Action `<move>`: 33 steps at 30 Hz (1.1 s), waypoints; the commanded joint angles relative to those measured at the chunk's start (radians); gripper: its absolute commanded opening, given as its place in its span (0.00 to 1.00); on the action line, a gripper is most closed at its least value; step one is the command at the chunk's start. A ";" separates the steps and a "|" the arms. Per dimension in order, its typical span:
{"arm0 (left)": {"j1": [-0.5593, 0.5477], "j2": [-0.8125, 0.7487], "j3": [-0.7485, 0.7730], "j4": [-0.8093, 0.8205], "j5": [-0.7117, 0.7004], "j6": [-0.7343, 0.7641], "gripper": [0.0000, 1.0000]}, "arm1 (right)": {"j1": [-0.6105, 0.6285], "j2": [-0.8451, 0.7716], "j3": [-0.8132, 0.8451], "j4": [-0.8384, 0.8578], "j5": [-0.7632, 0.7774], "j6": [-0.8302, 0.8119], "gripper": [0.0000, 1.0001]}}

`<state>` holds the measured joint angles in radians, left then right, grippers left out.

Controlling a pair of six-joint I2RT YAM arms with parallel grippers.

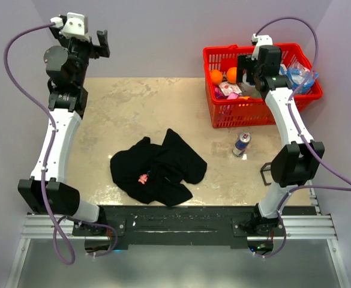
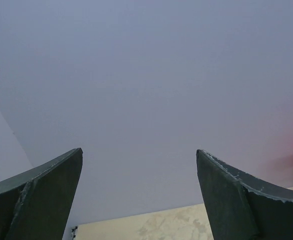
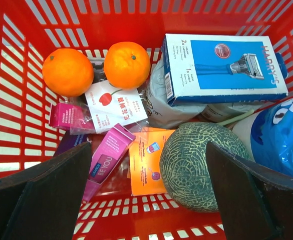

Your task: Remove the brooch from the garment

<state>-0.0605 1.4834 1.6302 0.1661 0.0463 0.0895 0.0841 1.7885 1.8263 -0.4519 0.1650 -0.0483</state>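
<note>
The black T-shirt (image 1: pixel 160 168) lies crumpled on the table near the front middle. A small pink brooch (image 1: pixel 143 178) sits on its lower left part. My left gripper (image 1: pixel 100 43) is raised high at the far left, open and empty, facing the back wall; in the left wrist view (image 2: pixel 138 152) only wall and a strip of table show between the jaws. My right gripper (image 1: pixel 245 69) hovers over the red basket (image 1: pixel 307 99), open and empty, far from the T-shirt. In the right wrist view (image 3: pixel 149 145) its jaws stand wide apart above the basket's contents.
The red basket (image 3: pixel 16 100) at the back right holds two oranges (image 3: pixel 67 71), a green melon (image 3: pixel 199 157), a blue razor box (image 3: pixel 221 67), pink toothpaste boxes and packets. A small drink can (image 1: pixel 242 144) stands on the table in front of the basket.
</note>
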 commanded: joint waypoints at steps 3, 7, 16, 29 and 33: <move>-0.001 0.060 -0.087 -0.115 -0.016 0.006 0.99 | 0.003 -0.047 0.033 0.013 0.016 0.018 0.99; -0.001 0.040 -0.107 -0.131 0.009 0.018 0.99 | 0.003 -0.052 0.022 0.015 0.011 0.016 0.99; -0.001 0.031 -0.141 -0.244 0.129 0.065 0.95 | 0.006 -0.063 0.028 -0.013 -0.138 -0.068 0.99; 0.004 0.069 -0.400 -0.677 0.477 0.360 0.74 | 0.498 -0.172 -0.229 -0.171 -0.641 -0.611 0.80; 0.027 0.127 -0.405 -0.836 0.460 0.507 0.74 | 0.554 -0.028 -0.237 -0.130 -0.599 -0.594 0.74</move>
<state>-0.0570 1.5795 1.2301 -0.4988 0.4763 0.4168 0.6388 1.6360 1.6173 -0.6064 -0.4641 -0.6060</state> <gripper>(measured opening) 0.743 0.754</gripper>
